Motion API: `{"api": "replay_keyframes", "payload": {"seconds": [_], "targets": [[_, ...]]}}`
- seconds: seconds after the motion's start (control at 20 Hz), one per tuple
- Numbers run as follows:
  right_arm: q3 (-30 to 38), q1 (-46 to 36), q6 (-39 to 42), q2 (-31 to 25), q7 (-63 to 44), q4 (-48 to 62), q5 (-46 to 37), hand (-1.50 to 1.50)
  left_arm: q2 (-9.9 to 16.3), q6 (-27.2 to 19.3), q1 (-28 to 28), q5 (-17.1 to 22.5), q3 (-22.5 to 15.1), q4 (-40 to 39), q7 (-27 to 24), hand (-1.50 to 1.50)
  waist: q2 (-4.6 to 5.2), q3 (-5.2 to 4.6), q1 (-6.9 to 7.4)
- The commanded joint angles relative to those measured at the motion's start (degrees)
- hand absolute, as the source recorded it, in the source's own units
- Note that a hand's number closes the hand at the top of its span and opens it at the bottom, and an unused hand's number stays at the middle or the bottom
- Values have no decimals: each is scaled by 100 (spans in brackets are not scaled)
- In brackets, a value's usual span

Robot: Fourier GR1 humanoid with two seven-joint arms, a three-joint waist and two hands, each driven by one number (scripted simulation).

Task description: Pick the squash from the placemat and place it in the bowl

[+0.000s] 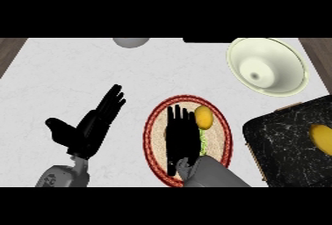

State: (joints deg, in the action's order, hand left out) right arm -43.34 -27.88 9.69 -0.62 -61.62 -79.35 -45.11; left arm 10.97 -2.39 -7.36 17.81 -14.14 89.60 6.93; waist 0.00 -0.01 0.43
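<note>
Your right hand (181, 136) lies open just left of the squash (203, 117); it looks smooth, firm, rounded, so wrap its middle.

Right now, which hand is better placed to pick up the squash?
The right hand: it lies open over the placemat, fingers beside the squash. The left hand rests open on bare counter, farther from both the squash and the bowl.

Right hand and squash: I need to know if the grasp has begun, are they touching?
Cannot tell. In the head view the right hand lies flat over the placemat, its fingers right beside the squash, but looking straight down shows neither a gap nor contact.
</note>
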Motion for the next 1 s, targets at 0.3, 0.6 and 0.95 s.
{"api": "replay_keyframes", "payload": {"seconds": [0.3, 0.6, 0.95], "targets": [[187, -158, -514, 59, -6, 821, -27, -150, -351, -120, 6, -354, -48, 126, 96, 0, 1, 2, -13], [308, 175, -742, 60, 376, 911, -403, -150, -217, 303, 78, -390, 261, -171, -159, 0, 1, 1, -31], [-175, -300, -1546, 61, 963, 1739, -101, 150, -238, 774, 203, -300, 478, -562, -503, 0, 13, 0, 14]]}}
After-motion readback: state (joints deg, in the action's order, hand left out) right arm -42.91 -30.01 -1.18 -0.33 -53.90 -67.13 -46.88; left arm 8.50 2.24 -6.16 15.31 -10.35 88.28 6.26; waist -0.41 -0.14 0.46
